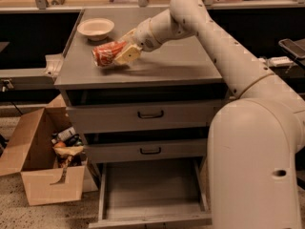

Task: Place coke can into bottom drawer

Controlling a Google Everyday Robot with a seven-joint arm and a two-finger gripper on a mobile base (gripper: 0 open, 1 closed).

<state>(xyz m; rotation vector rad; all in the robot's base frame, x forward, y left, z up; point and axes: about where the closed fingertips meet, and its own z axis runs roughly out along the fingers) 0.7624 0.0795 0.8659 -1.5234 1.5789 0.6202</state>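
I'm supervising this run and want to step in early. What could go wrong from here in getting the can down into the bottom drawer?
1. The gripper is still closing its jaws on one end of the tilted coke can, so the can might slip during the long descent.
2. The bowl sits close behind the can, and a swing that way could knock it.
3. The open bottom drawer lies low beside the robot's base, so the arm may clip the cabinet front.

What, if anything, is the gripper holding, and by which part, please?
The gripper appears to be closing on the dented red-orange soda can at the end facing the arm, over the grey cabinet top.
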